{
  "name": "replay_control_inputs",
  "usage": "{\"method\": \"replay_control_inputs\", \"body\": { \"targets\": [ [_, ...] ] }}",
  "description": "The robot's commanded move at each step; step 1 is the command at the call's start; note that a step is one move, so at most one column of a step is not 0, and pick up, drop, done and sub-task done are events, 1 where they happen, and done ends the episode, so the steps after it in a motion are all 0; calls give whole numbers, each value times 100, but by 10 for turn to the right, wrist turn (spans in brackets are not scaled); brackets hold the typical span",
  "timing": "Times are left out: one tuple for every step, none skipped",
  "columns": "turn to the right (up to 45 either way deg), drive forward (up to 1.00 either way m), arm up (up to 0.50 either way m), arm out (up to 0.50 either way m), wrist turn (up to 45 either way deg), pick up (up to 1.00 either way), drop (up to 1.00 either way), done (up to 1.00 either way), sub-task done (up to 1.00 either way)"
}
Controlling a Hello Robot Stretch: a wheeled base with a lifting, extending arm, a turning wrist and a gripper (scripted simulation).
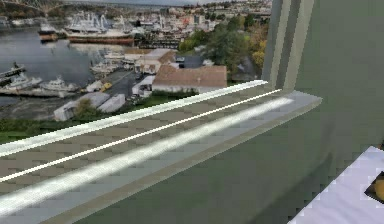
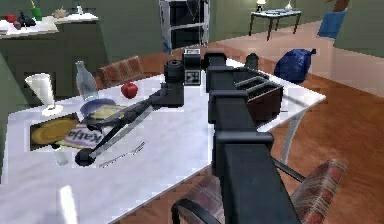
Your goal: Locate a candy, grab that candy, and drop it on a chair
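Note:
The arm [image 2: 235,130] reaches out over a white table [image 2: 180,150] in the arm side view. My gripper [image 2: 86,154] stretches down to the left from its dark body [image 2: 176,78]. Its far end lies over a bag of candy beside a plate of yellow food [image 2: 52,131], so I cannot tell whether it holds anything. A red apple [image 2: 129,90] sits near the wrist. Wooden chairs with striped seats stand behind the table [image 2: 118,70] and in front of it [image 2: 325,190].
On the table stand a wine glass [image 2: 41,90], a clear bottle [image 2: 85,78], a blue dish [image 2: 98,106], a fork [image 2: 122,154] and a dark box [image 2: 263,100]; a blue bag [image 2: 295,64] is beyond the table. The forward view faces a window sill [image 1: 150,140] and green wall [image 1: 250,170]; a table corner [image 1: 345,198] shows bottom right.

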Motion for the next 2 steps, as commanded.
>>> {"method": "replay_control_inputs", "body": {
  "targets": [
    [0,0,0,0,-270,0,0,0,0],
    [0,0,0,-28,0,0,0,0,0]
  ]
}}
